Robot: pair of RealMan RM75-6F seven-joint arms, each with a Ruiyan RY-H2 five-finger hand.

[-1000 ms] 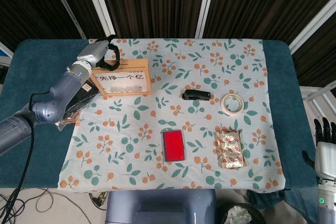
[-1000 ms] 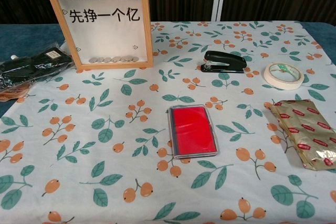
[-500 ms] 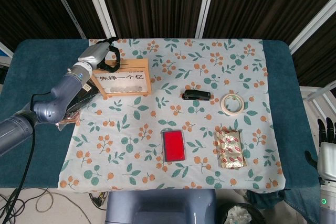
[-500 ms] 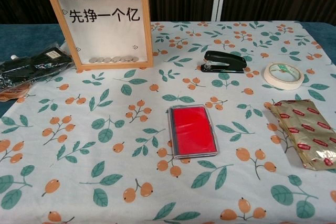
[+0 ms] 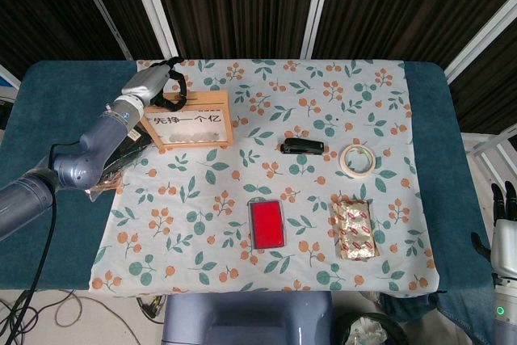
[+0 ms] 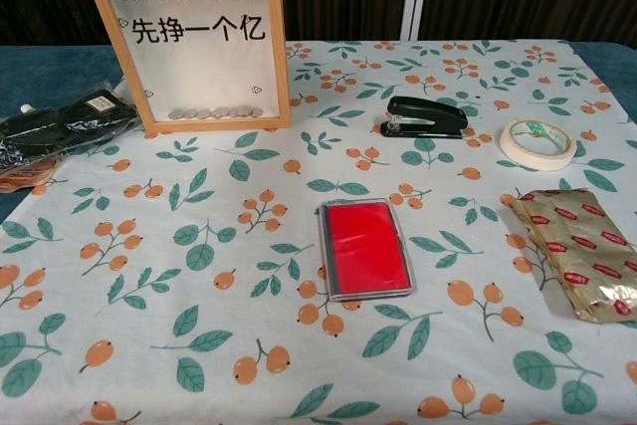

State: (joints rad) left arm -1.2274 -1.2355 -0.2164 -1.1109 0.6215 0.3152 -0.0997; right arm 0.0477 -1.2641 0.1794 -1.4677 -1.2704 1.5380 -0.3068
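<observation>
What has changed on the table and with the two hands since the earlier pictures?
The right hand is still at the right edge of the head view. The left hand stays at the top of the wooden frame, barely shifted. Stapler, tape roll, red case and foil packet did not move.
</observation>
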